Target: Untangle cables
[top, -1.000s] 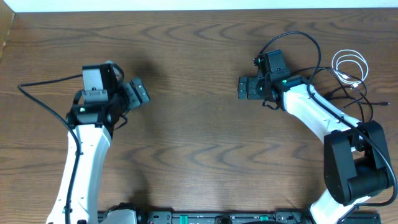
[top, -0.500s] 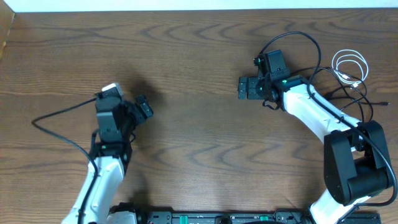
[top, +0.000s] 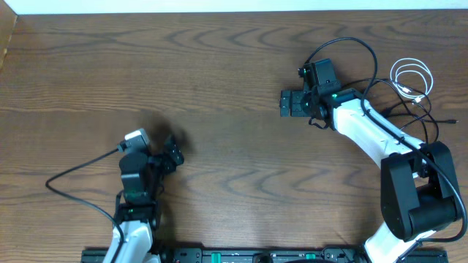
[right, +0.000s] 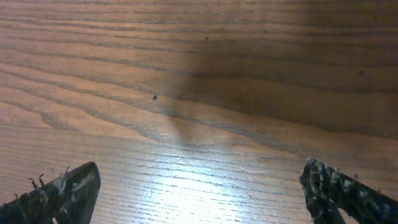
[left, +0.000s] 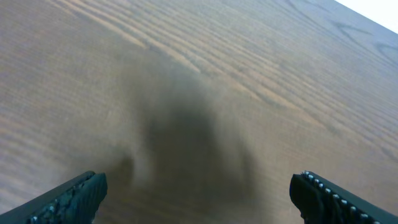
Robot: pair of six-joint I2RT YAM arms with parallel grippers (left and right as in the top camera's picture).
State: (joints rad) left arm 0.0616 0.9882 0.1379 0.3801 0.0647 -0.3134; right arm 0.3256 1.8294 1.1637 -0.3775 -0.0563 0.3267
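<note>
- Cables: the white cable (top: 412, 78) lies in a loose coil of several turns near the table (top: 234, 58) edge at roughly 2 o'clock in the overhead view. It sits just behind the right arm's forearm.
- The black cables (top: 437, 120) trail from under the coil toward 3 o'clock. They overlap the arm's own thicker wiring, so I cannot trace with certainty where each cord runs or where its plug ends.
- Handling, judged: the cords look thin, light and limp. They will probably drag and follow rather than hold shape, and a smooth jacket may slip through the pads.
- Plug ends look small and would snag in loops.
- Where to grip, judged: pinch the white coil on its outer turn at the 12 o'clock side, clear of the black strands. Alternatively take a plug end and feed it back through.
- Left gripper (top: 174, 152): jaws spread wide with nothing between them, only bare wood in its wrist view. It sits at about 9 o'clock over the table, well apart from the cables.
- Right gripper (top: 285, 102): jaws likewise spread and empty. It points toward 9 o'clock, away from the bundle.
- Writing: no brand, label or lettering is legible in any view.
</note>
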